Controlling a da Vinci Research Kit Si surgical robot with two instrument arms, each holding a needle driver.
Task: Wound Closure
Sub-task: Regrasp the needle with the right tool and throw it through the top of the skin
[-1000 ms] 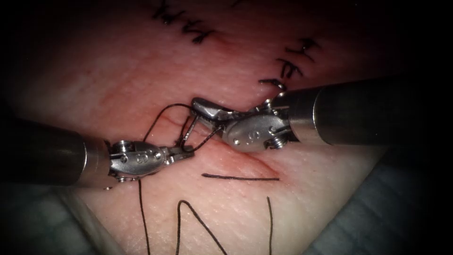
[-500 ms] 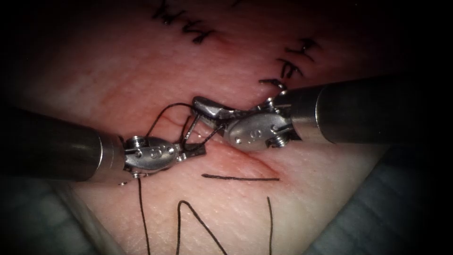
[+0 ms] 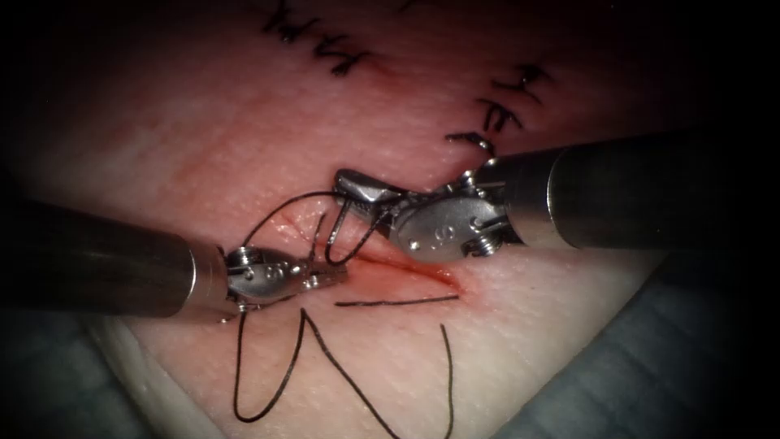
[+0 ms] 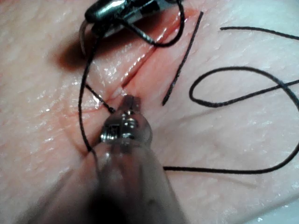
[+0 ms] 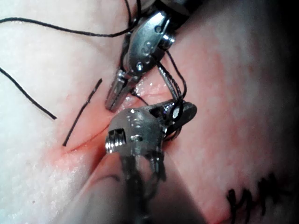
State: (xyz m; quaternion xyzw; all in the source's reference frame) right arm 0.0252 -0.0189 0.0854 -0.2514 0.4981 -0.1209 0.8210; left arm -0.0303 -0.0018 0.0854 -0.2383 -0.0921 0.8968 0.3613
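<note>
Since a second ago the left tool (image 3: 331,278) has slid toward 3 o'clock, and its tip now sits at the near end of the cut (image 3: 410,272). The right tool (image 3: 351,185) has barely shifted. The slack thread (image 3: 268,390) at 6 o'clock has been dragged into a new rounded bight. The short loose piece of thread (image 3: 398,302) has slipped toward 9 o'clock and tilted.

Endoscope view:
- The right tool comes in from 3 o'clock, with its jaws closed together just at 11 o'clock of the cut.
- Two turns of thread hang round the jaws and droop toward the left tool's tip. Cannot tell whether any thread is pinched between them.
- One strand arcs from the right tool toward 8 o'clock, past the left tool's wrist.
- The left tool comes in from 9 o'clock.
- Red fluid (image 3: 382,275) lines the cut.
- Finished stitches (image 3: 497,114) sit on the tissue (image 3: 187,122) at 1 o'clock.

Left wrist view:
- The left tool's (image 4: 128,100) tip is at the end of the cut (image 4: 140,70), close to or touching the tissue (image 4: 46,70).
- A strand of thread (image 4: 81,107) runs alongside it up to the right tool (image 4: 110,9).
- The loose piece (image 4: 182,60) lies beside the cut.

Right wrist view:
- The left tool's (image 5: 115,97) jaws are parted by a narrow slit, with nothing seen between them.
- Thread (image 5: 175,88) is wound round the right tool's (image 5: 182,114) closed jaws.
- The loose piece (image 5: 81,114) lies just beside the left tool.
</note>
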